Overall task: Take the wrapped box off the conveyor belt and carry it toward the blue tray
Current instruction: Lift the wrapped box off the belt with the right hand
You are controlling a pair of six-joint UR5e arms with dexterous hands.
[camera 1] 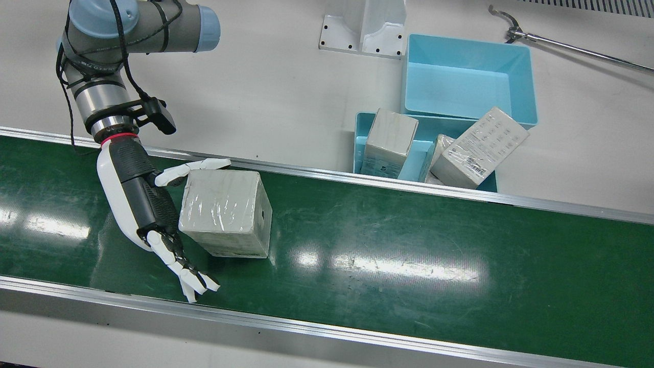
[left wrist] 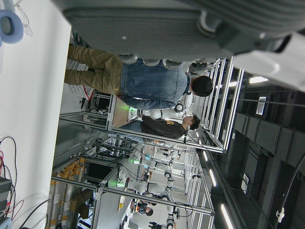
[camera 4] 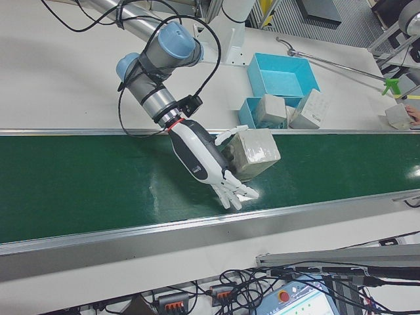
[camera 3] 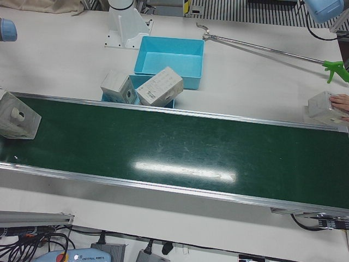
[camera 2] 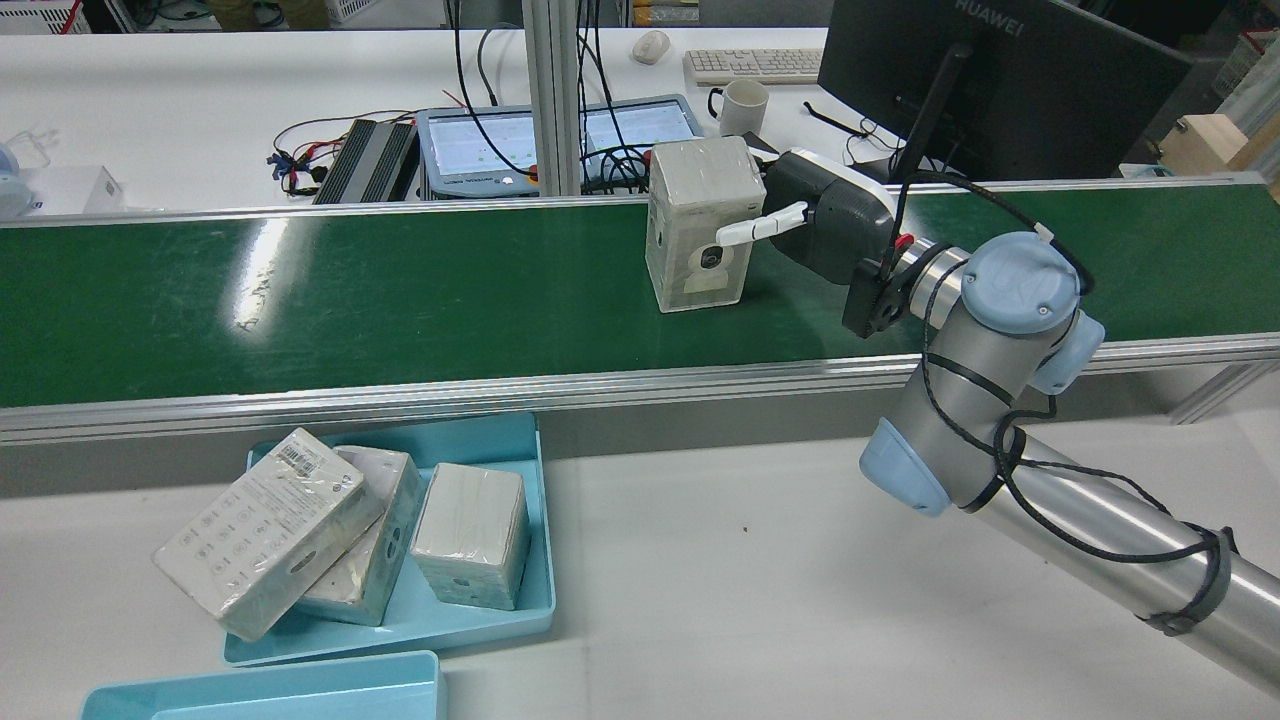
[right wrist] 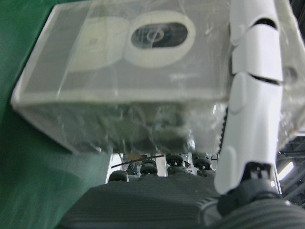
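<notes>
The wrapped box (camera 1: 225,212) is a grey carton in clear film, standing on the green conveyor belt (camera 1: 409,240). My right hand (camera 1: 148,204) lies against its side, palm to the box. The thumb (camera 1: 196,167) rests along the box's far top edge, and the other fingers (camera 1: 186,273) stretch straight out past its near side, uncurled. The rear view shows the box (camera 2: 700,220) just left of that hand (camera 2: 830,225). In the right hand view the box (right wrist: 133,71) fills the frame close to the palm. The left hand view shows the left hand's dark palm (left wrist: 157,24) at the top and the lab with people beyond.
The shallow blue tray (camera 1: 360,133) beside the belt holds three wrapped boxes, and a deeper blue bin (camera 1: 460,87) stands behind it. A long reacher tool (camera 1: 562,46) lies on the table. At the belt's far end a person's hand (camera 3: 341,101) holds another box (camera 3: 324,107).
</notes>
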